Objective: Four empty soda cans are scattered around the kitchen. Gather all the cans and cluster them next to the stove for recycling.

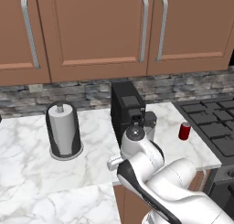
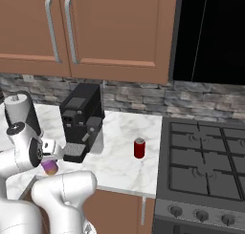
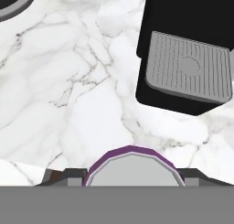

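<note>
Over the marble table [image 2: 125,128], just in front of the black coffee machine [image 2: 81,121], the pincer [image 2: 49,157] is clamped on the purple can [image 2: 50,167]. In the hand view its silvery top with the purple rim [image 3: 132,166] sits snug between the dark fingertips [image 3: 61,177], the drip tray of the coffee machine [image 3: 188,72] off to the upper right. Looks like a carry is on: this can needs to go over toward the stove [image 2: 206,156].

One red can [image 2: 139,148] stands upright on the table, near the stove's edge, well apart from the held can. It shows from the other side too [image 1: 184,131], just left of the burner grates [image 1: 212,122]. That is the natural gathering spot.

To do this well, I'd say keep the can upright and lift it clear of the table before swinging right. The coffee machine sits close by, so the path should pass in front of it, not over the drip tray. Come down beside the red can without bumping it, since an empty can will tip easily. Set it flat before letting go. The paper-towel holder [image 1: 64,130] is well off to the left, no concern.
</note>
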